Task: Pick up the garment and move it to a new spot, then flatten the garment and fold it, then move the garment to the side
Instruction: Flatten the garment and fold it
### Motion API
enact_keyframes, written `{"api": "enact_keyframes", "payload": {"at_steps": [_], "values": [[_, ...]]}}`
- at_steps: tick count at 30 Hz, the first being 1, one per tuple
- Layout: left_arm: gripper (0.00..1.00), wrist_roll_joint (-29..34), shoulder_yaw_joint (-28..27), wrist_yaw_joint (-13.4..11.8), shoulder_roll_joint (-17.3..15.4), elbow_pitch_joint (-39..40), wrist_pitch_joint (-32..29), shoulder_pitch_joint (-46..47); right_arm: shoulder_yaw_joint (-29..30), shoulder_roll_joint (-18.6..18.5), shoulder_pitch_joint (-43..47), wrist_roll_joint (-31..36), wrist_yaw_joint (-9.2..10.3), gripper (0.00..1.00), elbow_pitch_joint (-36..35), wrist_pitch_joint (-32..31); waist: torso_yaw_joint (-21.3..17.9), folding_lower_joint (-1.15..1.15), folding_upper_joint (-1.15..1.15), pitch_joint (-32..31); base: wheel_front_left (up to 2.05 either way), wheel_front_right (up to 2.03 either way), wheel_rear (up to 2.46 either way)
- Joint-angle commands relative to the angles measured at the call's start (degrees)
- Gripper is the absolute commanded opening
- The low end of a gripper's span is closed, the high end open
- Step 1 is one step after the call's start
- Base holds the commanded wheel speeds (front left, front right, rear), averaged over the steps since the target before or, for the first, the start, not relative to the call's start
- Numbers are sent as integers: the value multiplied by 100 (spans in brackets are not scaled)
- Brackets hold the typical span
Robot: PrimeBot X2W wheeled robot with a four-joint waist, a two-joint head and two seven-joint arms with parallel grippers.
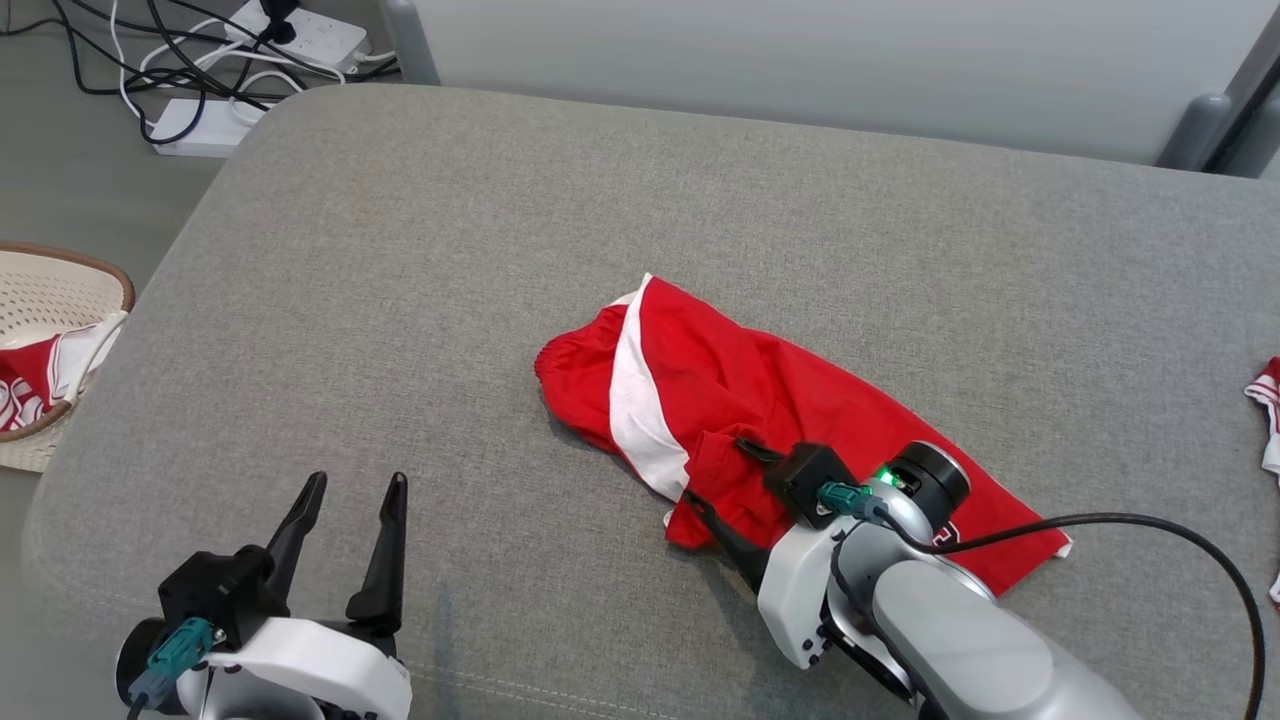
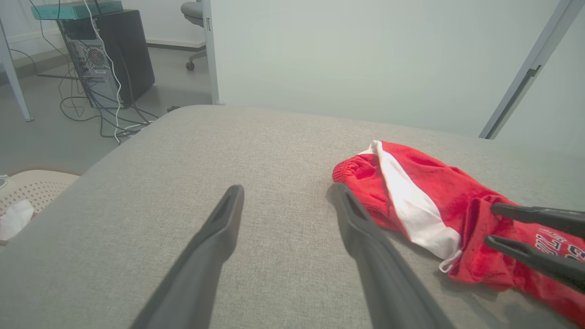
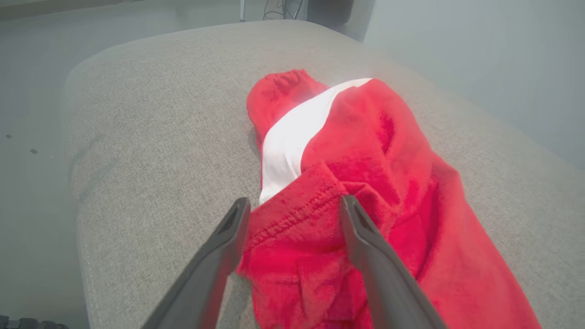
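A red garment with a broad white stripe lies crumpled on the grey padded table, right of centre. My right gripper is open at the garment's near left end, its fingers straddling a raised hemmed fold. The right wrist view shows that fold of the garment bunched between the spread fingers of the right gripper. My left gripper stands open over bare table at the lower left, holding nothing. In the left wrist view the left gripper points past the garment, with the right gripper over its near part.
A pale perforated basket holding red and white cloth sits off the table's left edge. Another red and white cloth pokes in at the right edge. Power strips and cables lie on the floor beyond; a computer tower stands further back.
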State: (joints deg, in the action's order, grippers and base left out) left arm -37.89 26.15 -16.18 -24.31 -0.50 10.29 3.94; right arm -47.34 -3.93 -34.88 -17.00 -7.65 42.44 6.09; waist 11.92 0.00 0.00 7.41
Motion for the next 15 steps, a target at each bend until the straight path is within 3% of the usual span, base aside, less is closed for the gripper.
{"api": "enact_keyframes", "payload": {"at_steps": [1,9,10,11,13,15], "values": [[100,22,-207,22,-111,98,68,337,-23,101,-124,32,16,100,-58,102,-1,0,0,17,0,0,0],[100,25,-116,129,-19,-75,112,531,-252,104,-373,-89,16,100,226,-92,44,0,0,79,0,0,0],[100,22,-109,137,-8,-94,117,542,-324,104,-407,-101,16,90,262,-168,49,0,0,83,0,0,0],[100,18,-103,146,4,-114,125,551,-369,104,-421,-140,16,49,296,-242,55,0,0,79,0,0,0],[100,19,-93,153,15,-153,139,560,-435,104,-439,-217,16,0,308,-303,58,0,0,76,0,0,0],[100,17,-91,155,22,-181,153,558,-432,104,-421,-301,16,0,286,-283,47,0,0,72,0,0,0]]}}
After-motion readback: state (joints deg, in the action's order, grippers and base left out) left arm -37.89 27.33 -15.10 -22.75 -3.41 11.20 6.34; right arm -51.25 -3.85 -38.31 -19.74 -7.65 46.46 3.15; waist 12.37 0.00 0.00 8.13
